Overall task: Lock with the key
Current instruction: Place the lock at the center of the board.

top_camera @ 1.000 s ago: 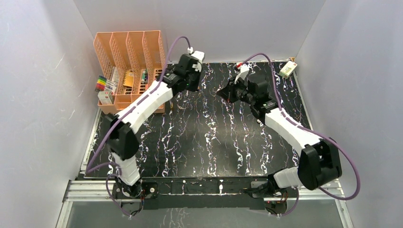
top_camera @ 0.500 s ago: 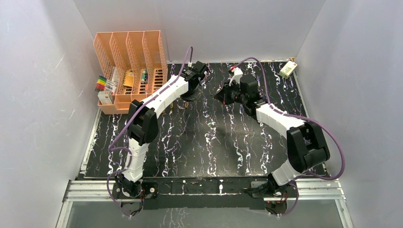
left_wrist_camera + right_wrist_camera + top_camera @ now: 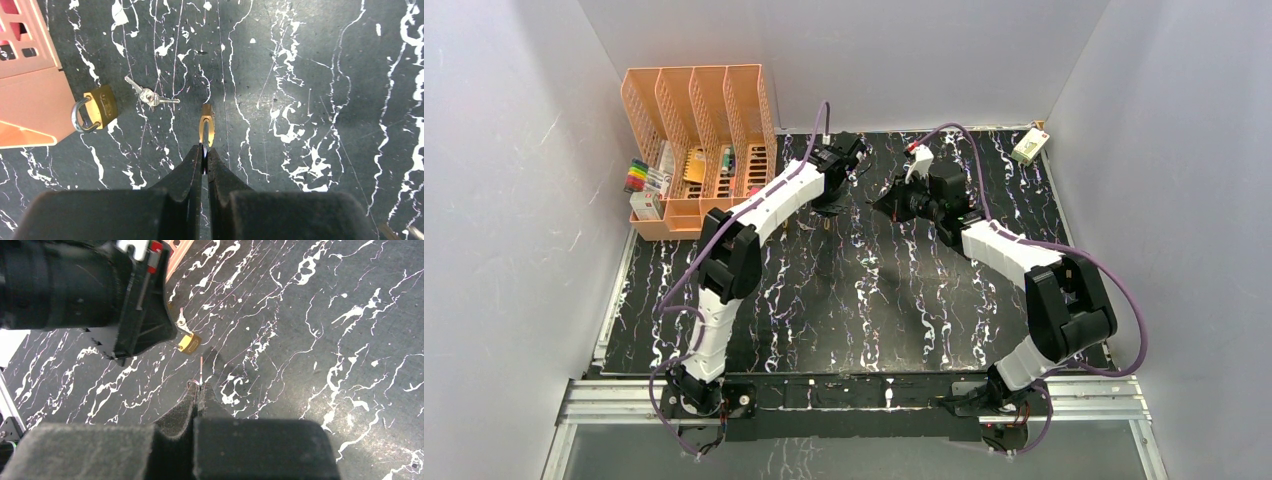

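While left hand grips padlock, right hand pinching key

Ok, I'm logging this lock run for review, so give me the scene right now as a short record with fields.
left gripper: shut on a brass padlock
right gripper: shut on a thin metal piece, likely the key, pointing toward that padlock
key in lock: not yet
second padlock: lying beside the orange organizer
spare keys: loose next to the second padlock
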### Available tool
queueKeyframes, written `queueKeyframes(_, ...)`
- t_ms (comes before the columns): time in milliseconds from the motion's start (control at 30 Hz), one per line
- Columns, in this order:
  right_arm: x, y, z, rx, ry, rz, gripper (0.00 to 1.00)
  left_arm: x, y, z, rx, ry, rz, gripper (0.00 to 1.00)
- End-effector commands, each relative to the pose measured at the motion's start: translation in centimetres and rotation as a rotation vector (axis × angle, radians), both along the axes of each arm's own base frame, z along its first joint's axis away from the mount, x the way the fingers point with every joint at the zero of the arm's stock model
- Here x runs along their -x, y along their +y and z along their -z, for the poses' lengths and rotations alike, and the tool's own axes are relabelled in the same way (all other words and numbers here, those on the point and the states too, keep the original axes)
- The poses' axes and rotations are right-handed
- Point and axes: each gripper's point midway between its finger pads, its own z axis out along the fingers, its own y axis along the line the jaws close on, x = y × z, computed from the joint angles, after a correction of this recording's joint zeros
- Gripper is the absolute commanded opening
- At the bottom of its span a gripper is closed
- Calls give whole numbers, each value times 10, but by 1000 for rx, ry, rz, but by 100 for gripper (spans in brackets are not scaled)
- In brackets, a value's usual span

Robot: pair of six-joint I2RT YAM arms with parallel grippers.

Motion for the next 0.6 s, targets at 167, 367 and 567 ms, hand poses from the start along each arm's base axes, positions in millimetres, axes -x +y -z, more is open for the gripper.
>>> queueKeyframes(167,-3,7,-5,-22,-43,-29,0,-6,2,2,48,-6,-34,0)
queueKeyframes(367,-2,8,0,-21,-33,-37,0,-8,9,8,61,-3,-51,0)
queueKeyframes(567,-3,9,4,-21,-23,-42,0,-11,15,13,55,2,-64,0)
